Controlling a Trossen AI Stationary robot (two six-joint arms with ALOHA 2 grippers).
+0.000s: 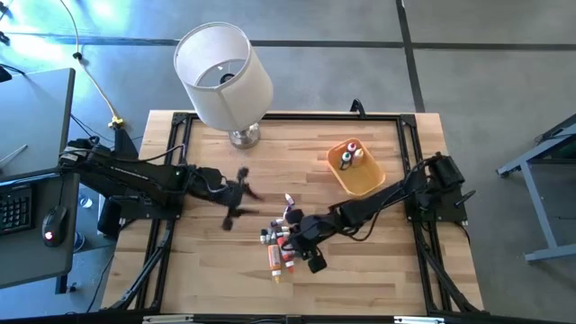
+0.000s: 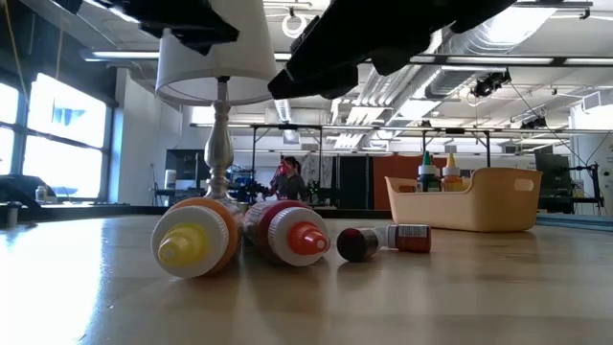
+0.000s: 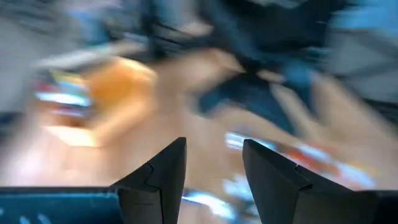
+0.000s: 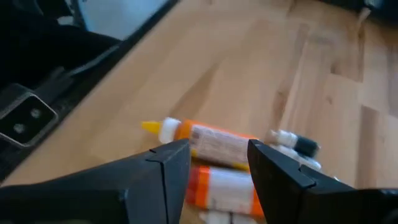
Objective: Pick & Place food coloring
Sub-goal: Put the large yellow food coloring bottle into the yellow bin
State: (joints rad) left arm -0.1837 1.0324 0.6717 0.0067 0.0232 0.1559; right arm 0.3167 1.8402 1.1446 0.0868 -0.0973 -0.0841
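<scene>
Mid-table, right pincer point(image 1: 290, 236) over bottles point(image 1: 279, 256)

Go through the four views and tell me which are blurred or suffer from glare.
Left wrist view: smeared by motion, only the left claw readable. Right wrist view: slightly soft, the yellow-capped bottle still legible. Low view: bright windows at the left, arms in silhouette. High view: sharp, with glare at the top left corner.
</scene>
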